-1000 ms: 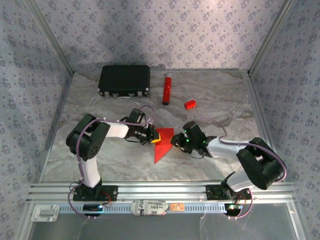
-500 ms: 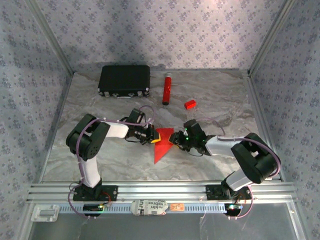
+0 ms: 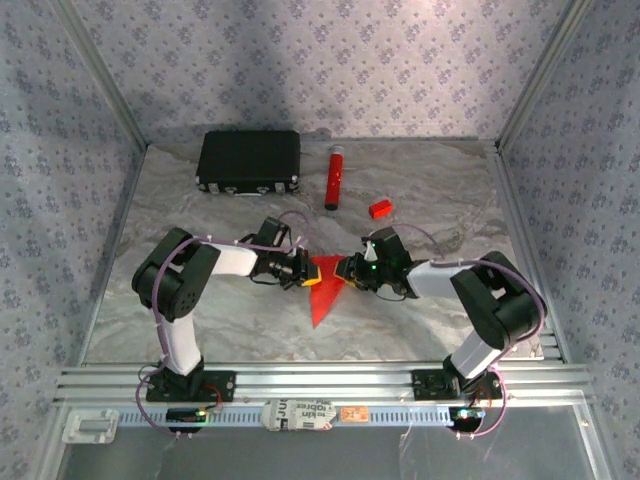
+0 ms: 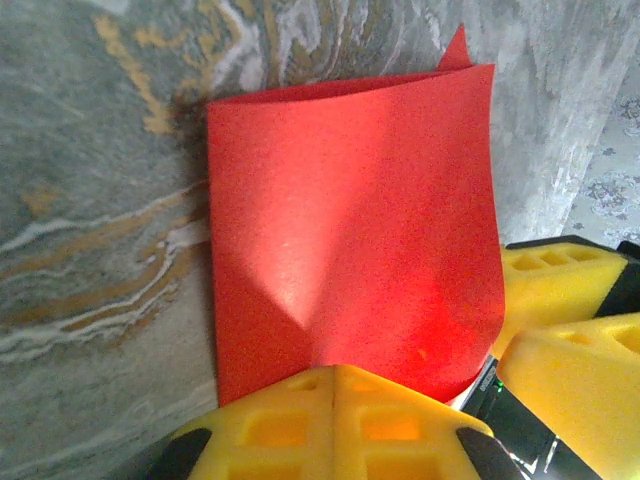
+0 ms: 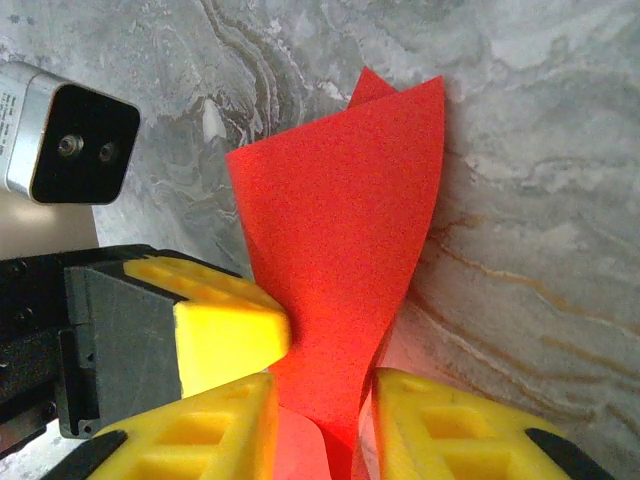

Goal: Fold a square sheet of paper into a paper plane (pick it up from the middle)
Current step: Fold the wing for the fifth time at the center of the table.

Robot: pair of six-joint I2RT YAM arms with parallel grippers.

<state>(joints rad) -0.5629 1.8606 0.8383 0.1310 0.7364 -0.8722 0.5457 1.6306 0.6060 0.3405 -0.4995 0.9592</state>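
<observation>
The red sheet of paper (image 3: 322,295) is partly folded, with its narrow point toward the near edge of the table. It lies between the two grippers. My left gripper (image 3: 308,273) is shut on its left edge; in the left wrist view the closed yellow fingertips (image 4: 335,372) pinch the bowed paper (image 4: 350,220). My right gripper (image 3: 347,272) meets the paper from the right. In the right wrist view its fingers (image 5: 325,420) stand apart, with the raised fold of the paper (image 5: 340,230) running between them. The left gripper's yellow finger (image 5: 225,335) presses close beside them.
A black case (image 3: 249,161) sits at the back left. A red tube (image 3: 332,178) lies beside it and a small red block (image 3: 379,209) to the right. Patterned walls and metal rails enclose the marbled table (image 3: 200,320).
The right arm has swung its elbow up and left, bringing its gripper in against the paper. The paper now looks narrower and more raised. The left gripper has held still.
</observation>
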